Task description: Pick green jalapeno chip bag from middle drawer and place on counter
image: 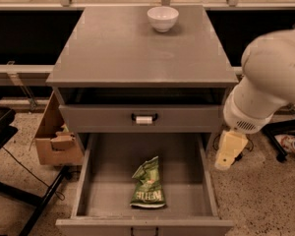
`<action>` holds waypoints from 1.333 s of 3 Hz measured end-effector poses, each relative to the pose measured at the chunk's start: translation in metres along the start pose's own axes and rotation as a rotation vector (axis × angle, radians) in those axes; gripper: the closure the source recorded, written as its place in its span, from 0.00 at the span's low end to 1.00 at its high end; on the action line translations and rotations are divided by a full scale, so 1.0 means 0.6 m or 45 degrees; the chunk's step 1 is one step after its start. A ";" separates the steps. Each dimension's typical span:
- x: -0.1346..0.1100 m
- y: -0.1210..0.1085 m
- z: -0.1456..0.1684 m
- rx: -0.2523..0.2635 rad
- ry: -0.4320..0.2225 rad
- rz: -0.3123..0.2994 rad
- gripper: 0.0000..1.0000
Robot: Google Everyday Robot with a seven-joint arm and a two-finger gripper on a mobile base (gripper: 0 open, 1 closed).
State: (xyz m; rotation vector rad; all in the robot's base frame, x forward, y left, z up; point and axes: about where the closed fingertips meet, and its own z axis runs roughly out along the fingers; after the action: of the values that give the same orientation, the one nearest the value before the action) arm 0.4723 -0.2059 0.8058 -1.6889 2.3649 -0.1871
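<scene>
The green jalapeno chip bag (147, 185) lies flat on the bottom of the open middle drawer (113, 195), near its front and centre, with white lettering facing up. The counter (132, 48) is the grey top of the cabinet above. My white arm (270, 77) comes in from the right. My gripper (229, 150) shows as a cream-coloured piece hanging just outside the drawer's right wall, above the floor, to the right of the bag and higher than it. It holds nothing that I can see.
A white bowl (162, 18) stands at the back of the counter. The top drawer front (142, 118) with black handle and white tag is slightly open. A cardboard box (56, 141) sits on the floor to the left. Cables and a chair base lie on the floor to the right.
</scene>
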 end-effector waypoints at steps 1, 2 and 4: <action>-0.009 -0.002 0.090 0.021 0.006 0.046 0.00; -0.035 -0.007 0.155 0.039 -0.062 0.067 0.00; -0.091 0.045 0.210 -0.049 -0.223 0.114 0.00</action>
State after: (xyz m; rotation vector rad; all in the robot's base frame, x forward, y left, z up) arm 0.4974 -0.1417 0.6838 -1.5429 2.3207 0.0210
